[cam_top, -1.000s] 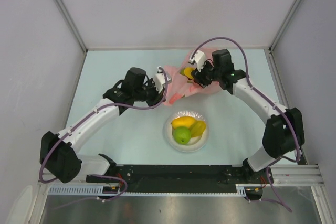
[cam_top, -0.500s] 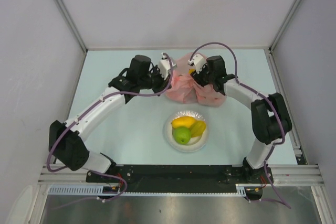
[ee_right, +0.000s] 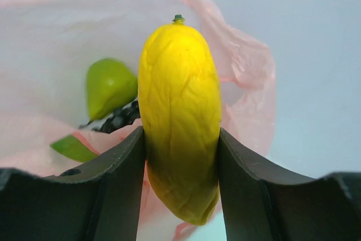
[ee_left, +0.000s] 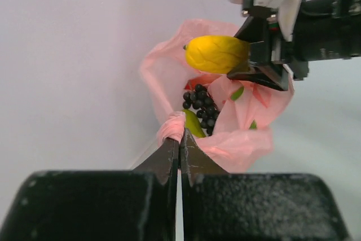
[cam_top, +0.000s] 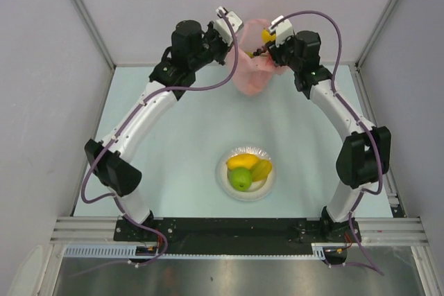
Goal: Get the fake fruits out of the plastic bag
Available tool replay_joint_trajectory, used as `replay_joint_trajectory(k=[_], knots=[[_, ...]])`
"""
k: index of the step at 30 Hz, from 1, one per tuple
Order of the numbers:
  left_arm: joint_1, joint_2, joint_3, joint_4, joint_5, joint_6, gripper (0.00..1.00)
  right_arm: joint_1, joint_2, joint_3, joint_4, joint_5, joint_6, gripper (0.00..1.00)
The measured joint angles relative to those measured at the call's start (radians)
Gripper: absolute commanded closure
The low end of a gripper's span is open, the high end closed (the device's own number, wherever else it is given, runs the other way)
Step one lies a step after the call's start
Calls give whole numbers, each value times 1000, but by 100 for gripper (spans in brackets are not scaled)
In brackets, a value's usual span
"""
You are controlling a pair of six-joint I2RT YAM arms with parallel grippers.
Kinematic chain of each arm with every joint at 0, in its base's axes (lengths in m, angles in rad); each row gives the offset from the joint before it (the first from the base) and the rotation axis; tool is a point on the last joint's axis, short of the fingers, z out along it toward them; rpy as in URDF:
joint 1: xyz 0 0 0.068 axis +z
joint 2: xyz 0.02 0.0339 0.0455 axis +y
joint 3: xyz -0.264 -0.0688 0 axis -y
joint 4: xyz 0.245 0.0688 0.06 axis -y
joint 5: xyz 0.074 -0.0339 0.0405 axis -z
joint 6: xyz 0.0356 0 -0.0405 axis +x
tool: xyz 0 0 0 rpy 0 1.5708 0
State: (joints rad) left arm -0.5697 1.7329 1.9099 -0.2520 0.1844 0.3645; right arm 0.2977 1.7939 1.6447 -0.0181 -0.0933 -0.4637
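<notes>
Holding the pink plastic bag (ee_left: 163, 74) up at the far side of the counter (cam_top: 173, 143) while a yellow lemon-like fruit (ee_left: 217, 53) sits gripped over its mouth.

The left end effector (ee_left: 180, 134) has its fingers pressed together on a bunched bit of the bag's rim, and the bag hangs open below it. I cannot tell whether the bag's bottom touches the counter. The right end effector (ee_right: 181, 134) is clamped on the lemon-like fruit, one finger on each side, stem end pointing away from the wrist. Inside the bag lie a dark grape bunch (ee_left: 202, 105), a green fruit (ee_right: 110, 86) and something red. Well apart, nearer the arm bases, a white plate (cam_top: 220, 175) carries a green apple (cam_top: 241, 181), a yellow fruit (cam_top: 239, 162) and an orange-yellow oblong fruit (cam_top: 261, 169), all touching.
</notes>
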Motion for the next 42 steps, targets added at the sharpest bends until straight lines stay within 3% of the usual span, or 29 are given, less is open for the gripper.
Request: replay_joint_trajectory(k=[5,11,15,16,17,20,27,36,42], knots=[[0,-16,-77,-5,45,43,100,22,-77,-148,-20,-74,-3,80],[-5,-79,-365,-143,121,128,100,47,-67,-397,-116,-138,-9,79],[-6,-105,-510,-237,119,161,100,61,-35,-470,-175,-159,-29,77],[-7,-117,-544,-251,116,164,100,63,-31,-473,-181,-161,-33,75],[-7,-134,-579,-264,114,167,100,65,-26,-473,-183,-162,-39,61],[-7,-180,-634,-283,114,167,100,66,-18,-473,-175,-167,-59,37],[-7,-226,-649,-282,114,159,100,62,13,-473,-202,-216,-90,14],[-7,-226,-660,-293,119,141,99,-4,13,-430,-222,-375,36,14],[-7,-224,-660,-320,132,131,100,-30,68,-362,-225,-425,88,24]])
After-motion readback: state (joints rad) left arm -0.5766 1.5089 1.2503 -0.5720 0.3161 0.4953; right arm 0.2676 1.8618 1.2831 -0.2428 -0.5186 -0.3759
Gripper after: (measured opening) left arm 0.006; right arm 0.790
